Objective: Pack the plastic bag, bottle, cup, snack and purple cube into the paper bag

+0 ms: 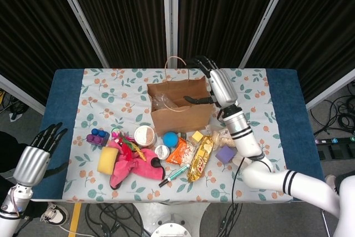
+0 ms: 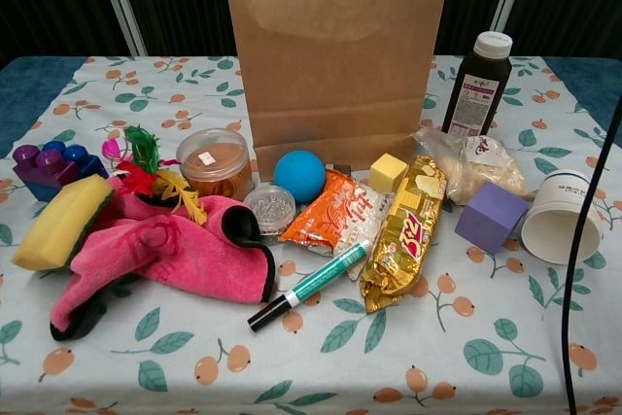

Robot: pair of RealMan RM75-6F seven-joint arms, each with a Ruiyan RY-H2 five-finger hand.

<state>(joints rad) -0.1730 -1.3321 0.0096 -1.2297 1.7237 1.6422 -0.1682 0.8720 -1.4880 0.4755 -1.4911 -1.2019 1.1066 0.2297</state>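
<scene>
The brown paper bag (image 1: 181, 116) stands upright at the table's middle, and the crumpled clear plastic bag (image 1: 161, 102) lies inside its open top. My right hand (image 1: 217, 84) hovers over the bag's right rim with fingers spread, holding nothing. Right of the bag stands the dark bottle (image 2: 479, 85), which my right arm hides in the head view. The white cup (image 2: 558, 218) lies on its side beside the purple cube (image 2: 491, 216). An orange snack packet (image 2: 335, 213) and a gold one (image 2: 401, 232) lie before the bag. My left hand (image 1: 37, 149) hangs open off the table's left edge.
A pink cloth (image 2: 165, 250), yellow sponge (image 2: 60, 221), purple toy blocks (image 2: 44, 164), feathers, a lidded tub (image 2: 214, 160), blue ball (image 2: 298, 175), small yellow cube (image 2: 388, 172), clear food bag (image 2: 476, 164) and green marker (image 2: 311, 284) crowd the front of the table.
</scene>
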